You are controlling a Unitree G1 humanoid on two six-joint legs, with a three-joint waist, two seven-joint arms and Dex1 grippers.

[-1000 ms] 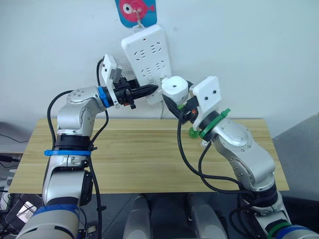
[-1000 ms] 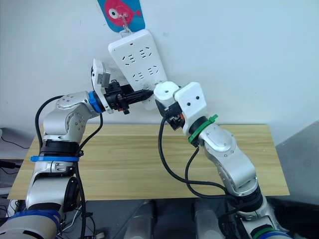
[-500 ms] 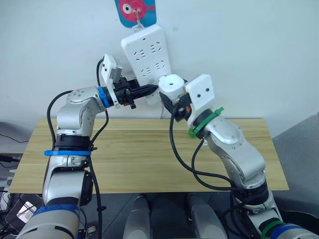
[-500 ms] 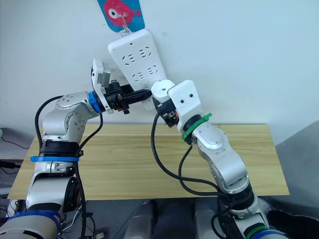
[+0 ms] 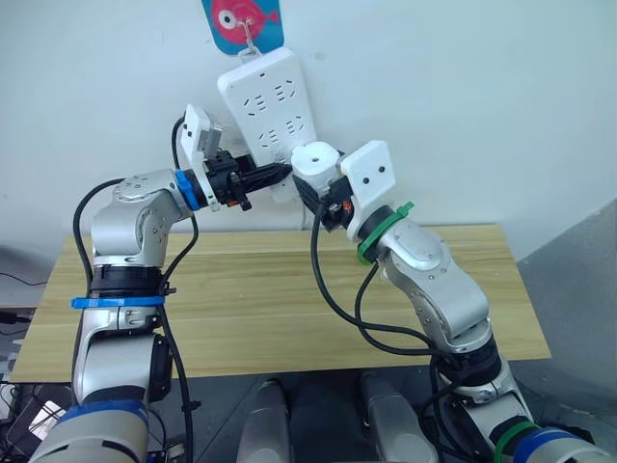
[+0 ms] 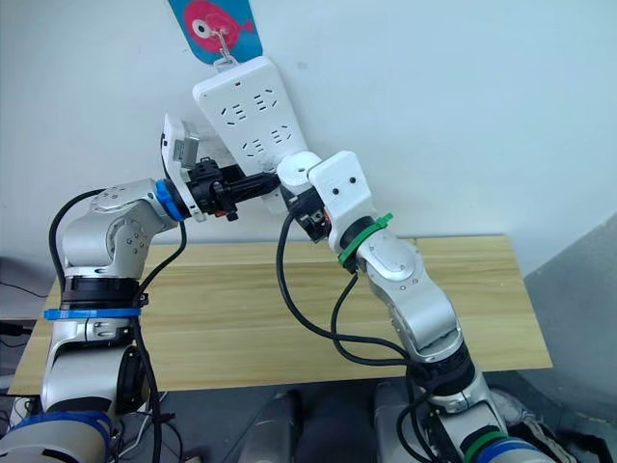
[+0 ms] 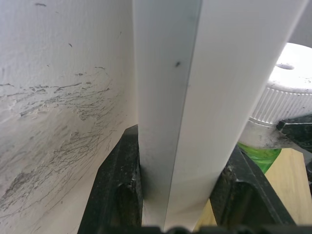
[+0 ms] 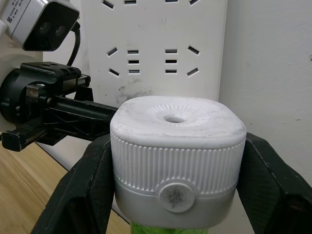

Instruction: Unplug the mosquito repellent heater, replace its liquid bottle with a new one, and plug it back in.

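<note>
My right gripper (image 8: 178,168) is shut on the mosquito repellent heater (image 5: 315,159), a rounded white unit with a round top vent. It holds the heater against the lower end of the white wall power strip (image 5: 265,101). The prongs are hidden, so I cannot tell whether they are in a socket. A green bottle (image 7: 258,153) shows under the heater (image 7: 287,92). Whether it is the old liquid bottle or the new one, I cannot tell. My left gripper (image 5: 280,174) is shut on the strip's lower edge (image 7: 190,122), one black finger (image 7: 119,185) on each side.
The power strip hangs tilted from a hook on a pink fish sign (image 5: 243,17) on the white wall. A wooden table (image 5: 251,289) stands below both arms, against the wall. Black cables loop from the right arm over the table.
My right arm has carried the heater left, closer to the strip's lower end. The left gripper has kept its hold on the strip. The camera has shifted a little.
</note>
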